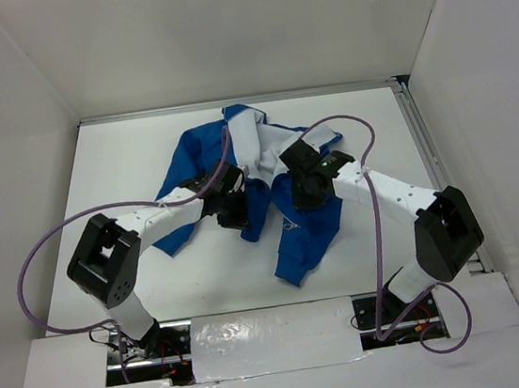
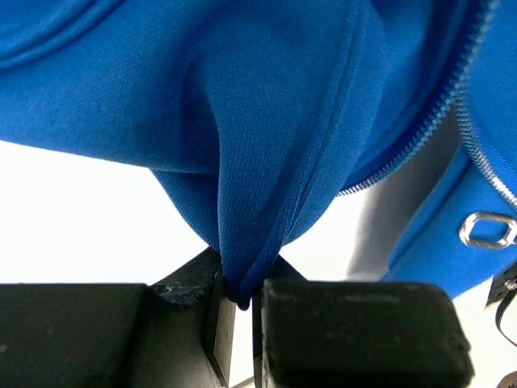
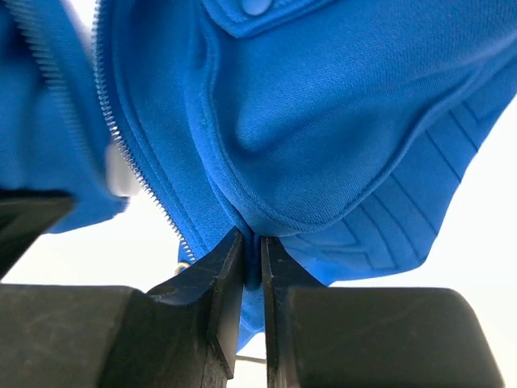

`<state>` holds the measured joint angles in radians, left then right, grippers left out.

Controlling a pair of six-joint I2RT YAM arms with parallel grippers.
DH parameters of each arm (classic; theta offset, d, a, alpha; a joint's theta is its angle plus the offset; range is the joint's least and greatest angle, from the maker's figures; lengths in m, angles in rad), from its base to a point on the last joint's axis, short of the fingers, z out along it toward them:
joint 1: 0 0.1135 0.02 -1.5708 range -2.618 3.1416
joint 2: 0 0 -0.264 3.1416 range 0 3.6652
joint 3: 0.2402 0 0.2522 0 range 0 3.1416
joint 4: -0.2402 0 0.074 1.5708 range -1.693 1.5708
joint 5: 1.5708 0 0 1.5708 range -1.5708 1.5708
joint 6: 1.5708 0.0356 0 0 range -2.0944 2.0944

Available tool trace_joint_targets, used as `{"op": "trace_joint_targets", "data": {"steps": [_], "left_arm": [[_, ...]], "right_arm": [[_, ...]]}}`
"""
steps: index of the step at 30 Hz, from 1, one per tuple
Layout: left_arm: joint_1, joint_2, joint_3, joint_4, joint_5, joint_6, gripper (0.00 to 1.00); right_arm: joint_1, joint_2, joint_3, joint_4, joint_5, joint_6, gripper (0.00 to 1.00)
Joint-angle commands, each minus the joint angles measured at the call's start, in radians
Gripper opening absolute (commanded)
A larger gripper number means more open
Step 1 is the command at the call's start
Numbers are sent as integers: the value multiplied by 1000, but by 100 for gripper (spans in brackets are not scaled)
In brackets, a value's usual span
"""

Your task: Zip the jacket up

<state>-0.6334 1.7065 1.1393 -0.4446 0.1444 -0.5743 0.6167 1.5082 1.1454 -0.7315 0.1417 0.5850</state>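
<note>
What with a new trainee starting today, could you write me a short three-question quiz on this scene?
1. True or false: the left pincer is shut on a fold of the bright blue fabric jacket.
2. In its wrist view, what does the right pincer grip? A) blue jacket fabric beside the zipper teeth; B) a white cup; C) nothing at all.
3. Short answer: is the jacket's pale zipper zipped up yet?

Key: 1 true. 2 A. 3 no: its rows of teeth stand apart.
</note>
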Motion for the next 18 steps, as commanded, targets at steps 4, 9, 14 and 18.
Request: {"op": "trace_joint_targets", "data": {"steps": [4,9,14,18], "left_arm": [[29,-88,-38,-5,-57,-15,0],[49,-122,-56,-14,-78,-12,0],[54,-148,-73,-9,-72,-10,0],[60,-176,-73,-6,-51,-9,0]], "right_arm": [[21,-19,1,-92,102,75,24],[23,-42,-30,-98,96,78,28],[32,-45,-55,-59,35,44,8],[54,-51,-40,73,-169,12,0]]}}
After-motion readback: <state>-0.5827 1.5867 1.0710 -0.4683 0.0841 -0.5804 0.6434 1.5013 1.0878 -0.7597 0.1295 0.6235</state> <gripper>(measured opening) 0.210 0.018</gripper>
